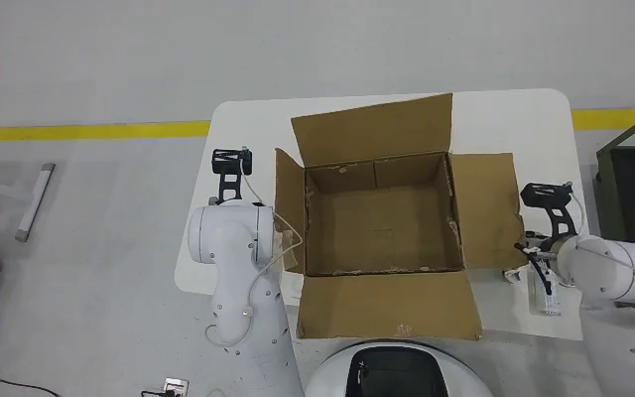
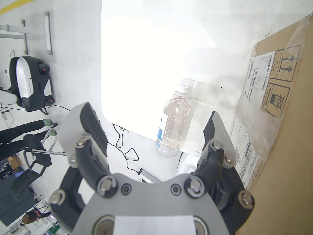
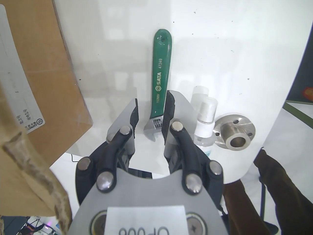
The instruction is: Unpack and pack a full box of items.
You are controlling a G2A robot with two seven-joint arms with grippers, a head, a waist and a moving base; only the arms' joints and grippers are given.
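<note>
Right tool [image 3: 152, 108] half open, straddling wrench [image 3: 160, 69] head, not clamped; left tool [image 2: 149, 116] wide open, empty, near bottle [image 2: 174, 118]. Box [image 1: 382, 223] looks empty, so unpacking looks done; next: let go, leave wrench.

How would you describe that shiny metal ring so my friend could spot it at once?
Find the open cardboard box mid-table, then the patch of white table on the robot's right side of it. There, next to a small spray bottle and a green-handled wrench, sits the only bare-metal piece: a round silver flange with a big central hole.
</note>
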